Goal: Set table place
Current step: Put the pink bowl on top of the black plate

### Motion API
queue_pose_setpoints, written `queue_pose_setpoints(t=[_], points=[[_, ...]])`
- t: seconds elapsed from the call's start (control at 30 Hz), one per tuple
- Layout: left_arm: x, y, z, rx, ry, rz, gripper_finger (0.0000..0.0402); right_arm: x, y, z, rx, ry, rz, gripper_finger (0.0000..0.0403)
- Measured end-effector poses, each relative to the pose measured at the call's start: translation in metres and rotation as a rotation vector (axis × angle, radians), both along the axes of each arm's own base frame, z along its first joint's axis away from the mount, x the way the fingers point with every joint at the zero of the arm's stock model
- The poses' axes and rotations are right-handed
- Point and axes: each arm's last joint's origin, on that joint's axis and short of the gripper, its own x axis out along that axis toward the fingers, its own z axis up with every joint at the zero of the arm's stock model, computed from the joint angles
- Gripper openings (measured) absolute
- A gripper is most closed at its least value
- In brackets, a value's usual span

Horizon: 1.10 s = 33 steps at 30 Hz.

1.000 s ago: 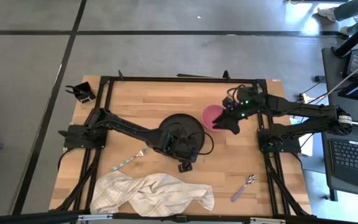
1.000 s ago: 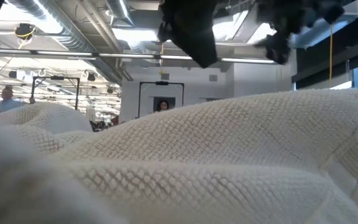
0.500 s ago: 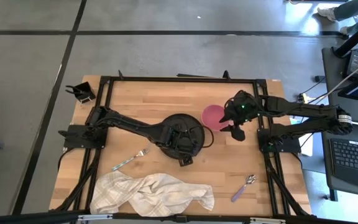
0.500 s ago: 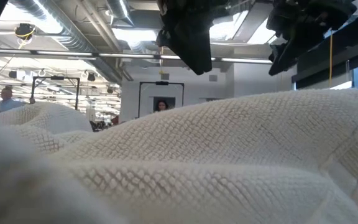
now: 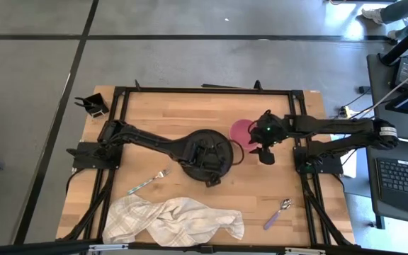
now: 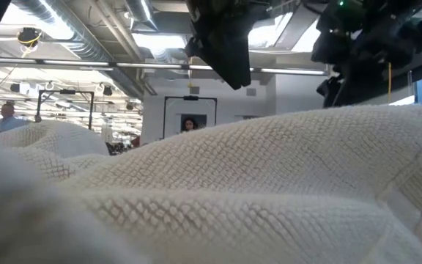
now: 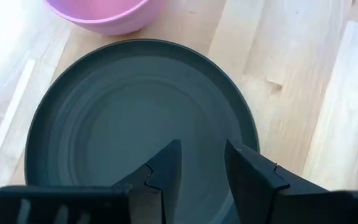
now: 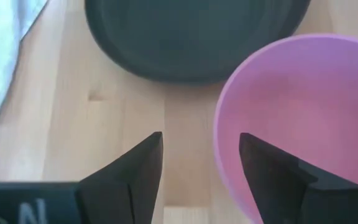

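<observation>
The table (image 5: pixel 211 106), light butcher-block planks inside a thin black frame, carries everything. The black plate (image 5: pixel 207 151) sits mid-table: round, matte, shallow, smooth. Toward the front edge from the plate lies a crumpled white waffle-weave towel (image 5: pixel 176 218), soft and bulky enough to fill the low view.

The pink bowl (image 5: pixel 242 132) stands just beside the plate, on its right-arm side, smooth and rounded like plastic. Within the last second the right gripper (image 5: pixel 266 151) has swung in over the bowl's rim, fingers spread and empty, straddling its near wall; a grasp looks imminent. The left gripper (image 5: pixel 208 172) hovers over the plate, fingers slightly parted, holding nothing.

The silver fork (image 5: pixel 147 181) lies between plate and towel. The purple-handled spoon (image 5: pixel 277 214) lies well apart, front-right of the plate.
</observation>
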Motion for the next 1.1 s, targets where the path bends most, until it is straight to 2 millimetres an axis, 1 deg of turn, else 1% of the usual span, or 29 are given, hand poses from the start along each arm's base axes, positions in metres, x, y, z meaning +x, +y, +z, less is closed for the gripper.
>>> queue_pose_setpoints(t=[0.2, 0.3, 0.4, 0.57, 0.63, 0.7, 0.8, 0.93, 1.0, 1.03, 1.1], points=[[0.001, 0.002, 0.000, 0.000, -0.003, 0.007, 0.0122, 0.003, -0.001, -0.025, 0.006, 0.054, -0.004, 0.0212], [0.001, 0.002, 0.000, -0.001, -0.006, 0.006, 0.0120, 0.005, -0.001, -0.035, 0.007, 0.085, -0.010, 0.0212], [0.001, 0.002, 0.000, -0.001, -0.006, 0.006, 0.0115, 0.007, -0.002, -0.040, -0.005, 0.103, -0.018, 0.0212], [0.001, 0.002, 0.000, -0.001, -0.006, 0.006, 0.0114, 0.010, -0.005, -0.045, -0.076, 0.124, -0.057, 0.0211], [0.001, 0.002, 0.000, 0.000, -0.005, 0.005, 0.0116, 0.011, -0.006, -0.047, -0.078, 0.134, -0.059, 0.0205], [0.001, 0.002, 0.000, 0.000, -0.005, 0.005, 0.0118, 0.012, -0.006, -0.049, -0.076, 0.139, -0.060, 0.0189], [0.001, 0.002, 0.000, 0.000, -0.005, 0.005, 0.0116, 0.012, -0.006, -0.052, -0.070, 0.154, -0.061, 0.0146], [0.001, 0.002, 0.000, 0.000, -0.005, 0.005, 0.0109, 0.013, -0.006, -0.052, -0.048, 0.156, -0.091, 0.0062], [0.001, 0.002, 0.000, 0.000, -0.005, 0.005, 0.0106, 0.015, -0.007, -0.049, -0.050, 0.147, -0.118, 0.0022], [0.001, 0.002, 0.000, 0.000, -0.005, 0.005, 0.0104, 0.016, -0.007, -0.046, -0.046, 0.135, -0.131, 0.0014], [0.001, 0.002, 0.000, 0.000, -0.005, 0.005, 0.0100, 0.018, -0.007, -0.042, -0.034, 0.142, -0.147, 0.0015]])
